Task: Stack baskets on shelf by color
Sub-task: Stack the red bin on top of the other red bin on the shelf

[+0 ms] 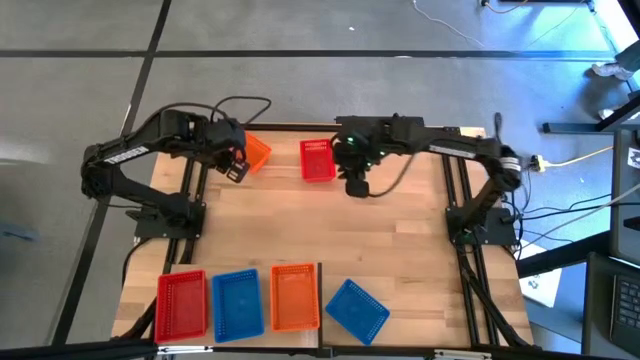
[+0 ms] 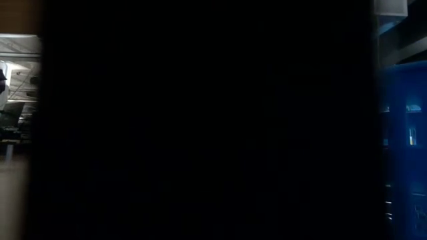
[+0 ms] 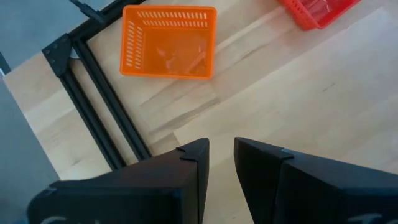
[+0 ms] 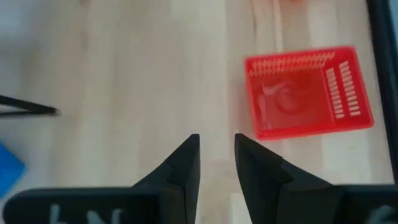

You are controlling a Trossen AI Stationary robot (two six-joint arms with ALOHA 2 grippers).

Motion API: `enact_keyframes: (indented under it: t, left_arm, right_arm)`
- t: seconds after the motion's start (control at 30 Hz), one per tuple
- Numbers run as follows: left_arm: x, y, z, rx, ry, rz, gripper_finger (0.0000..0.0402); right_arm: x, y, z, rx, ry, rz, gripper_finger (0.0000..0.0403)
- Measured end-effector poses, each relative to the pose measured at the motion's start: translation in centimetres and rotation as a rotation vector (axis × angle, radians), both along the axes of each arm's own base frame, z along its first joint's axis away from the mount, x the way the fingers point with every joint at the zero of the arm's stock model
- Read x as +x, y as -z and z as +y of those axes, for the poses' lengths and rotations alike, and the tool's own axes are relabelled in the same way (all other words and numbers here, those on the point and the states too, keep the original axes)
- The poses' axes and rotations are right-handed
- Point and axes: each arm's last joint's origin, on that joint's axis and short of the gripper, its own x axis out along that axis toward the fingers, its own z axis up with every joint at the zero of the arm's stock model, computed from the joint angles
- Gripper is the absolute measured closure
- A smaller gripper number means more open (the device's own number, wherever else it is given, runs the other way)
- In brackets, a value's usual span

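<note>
Both arms are hanging over the table's (image 1: 320, 250) far end w/ nothing held. The left gripper (image 1: 237, 168), fingers (image 3: 186, 171) nearly together w/ a narrow gap, is sitting just beside an empty orange basket (image 1: 256, 153) by the black frame rail. The right gripper (image 1: 356, 185), same narrow gap, is hovering just beside an empty red basket (image 1: 318, 160). Well away from both, at the near edge, a red (image 1: 181, 303), a blue (image 1: 237, 302) and an orange basket (image 1: 294, 297) are sitting side by side, w/ another blue one (image 1: 356, 310) lying skewed next to them. Mesh sides all round. Bare wood is lying open between the grippers and that row.
</note>
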Motion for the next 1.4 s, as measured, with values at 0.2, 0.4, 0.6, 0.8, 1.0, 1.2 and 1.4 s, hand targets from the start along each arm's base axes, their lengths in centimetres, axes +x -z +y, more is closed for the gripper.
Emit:
enact_keyframes:
  t: [0.2,0.4,0.6,0.8,1.0,1.2,1.4]
  left_arm:
    - [0.0,0.0,0.1,-0.017,0.000,-0.003,0.0335]
    - [0.0,0.0,0.1,-0.017,-0.001,-0.004,0.0335]
    - [0.0,0.0,0.1,-0.021,-0.002,-0.006,0.0335]
    - [0.0,0.0,0.0,-0.040,0.007,-0.010,0.0335]
    - [0.0,0.0,0.0,-0.042,0.008,-0.010,0.0335]
    - [0.0,0.0,0.0,-0.041,0.008,-0.009,0.0335]
    - [0.0,0.0,0.0,-0.021,0.092,0.024,0.0335]
  right_arm:
    - [1.9,4.3,-2.7,-0.062,-0.118,0.111,0.0304]
    - [3.5,8.0,-4.1,-0.101,-0.227,0.171,0.0304]
    - [4.8,10.8,-4.9,-0.111,-0.247,0.177,0.0304]
    - [5.5,12.1,-5.2,-0.149,-0.236,0.191,0.0304]
    - [5.8,13.7,-5.5,-0.151,-0.227,0.230,0.0304]
    - [6.3,15.4,-6.1,-0.159,-0.202,0.251,0.0304]
    - [6.2,16.0,-6.4,-0.190,-0.160,0.299,0.0353]
